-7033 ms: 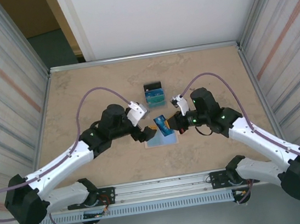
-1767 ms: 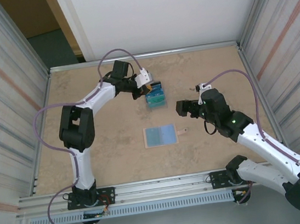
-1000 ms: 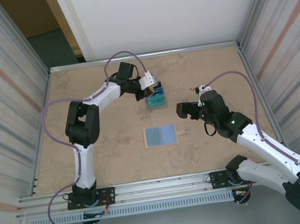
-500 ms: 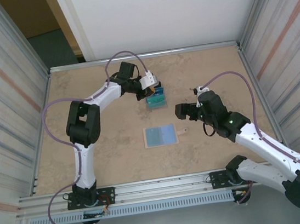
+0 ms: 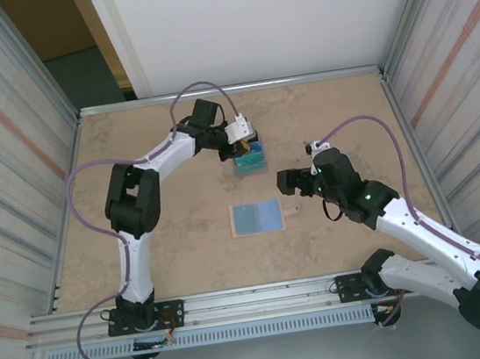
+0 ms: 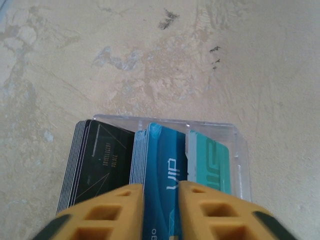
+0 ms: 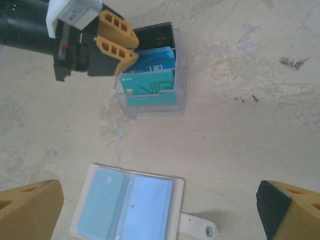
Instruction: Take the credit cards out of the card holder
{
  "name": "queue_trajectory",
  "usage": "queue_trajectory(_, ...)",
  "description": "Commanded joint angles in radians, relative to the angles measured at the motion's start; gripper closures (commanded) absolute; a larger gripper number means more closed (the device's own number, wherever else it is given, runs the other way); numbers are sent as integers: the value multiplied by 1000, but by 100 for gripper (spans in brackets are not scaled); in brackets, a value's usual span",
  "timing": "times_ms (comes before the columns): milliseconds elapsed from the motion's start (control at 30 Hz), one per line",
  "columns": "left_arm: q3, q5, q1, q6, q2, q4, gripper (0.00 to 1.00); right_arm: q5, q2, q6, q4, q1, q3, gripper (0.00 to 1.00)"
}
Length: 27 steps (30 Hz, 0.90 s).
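- Two fingers of the left gripper (image 6: 161, 189) stand slightly parted over the credit cards (image 6: 165, 150) in the clear tray (image 6: 241, 150); best to lift straight up, dragging none.
- Right gripper (image 5: 285, 181) gapes empty near the opened card holder (image 5: 256, 218).

Clear plastic box (image 7: 150, 107) on beige marbled tabletop (image 5: 160, 243); corrugated walls (image 5: 9, 174).

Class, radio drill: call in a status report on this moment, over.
Left gripper slightly parted over blue card in clear tray. Right gripper wide open near open card holder. No obstruction seen.
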Motion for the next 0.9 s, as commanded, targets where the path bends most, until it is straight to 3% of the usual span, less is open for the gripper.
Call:
queue_trajectory(0, -54, -20, -20, -23, -141, 41, 62, 64, 19, 36, -27, 32, 17, 1)
queue_trajectory(67, -116, -28, -22, -66, -203, 95, 56, 99, 38, 42, -49, 61, 31, 1)
queue_trajectory(167, -221, -72, -23, -152, -308, 179, 37, 148, 80, 60, -77, 106, 55, 1)
queue_trajectory(267, -345, -198, -23, -316, -421, 275, 19, 173, 136, 86, -90, 147, 75, 3)
queue_trajectory(333, -440, -275, -24, -436, -498, 340, 15, 183, 173, 102, -91, 174, 87, 5)
queue_trajectory(367, -494, -317, -23, -500, -542, 380, 2, 188, 195, 109, -91, 189, 94, 7)
queue_trajectory(533, -750, -511, -19, -778, -728, 474, 1, 183, 310, 119, -77, 257, 134, 19)
queue_trajectory(733, -956, -749, -21, -1005, -904, 454, 1, 146, 451, 109, -56, 328, 194, 41)
queue_trajectory(867, -1006, -944, -21, -1160, -965, 350, 2, 116, 548, 102, -67, 353, 241, 41)
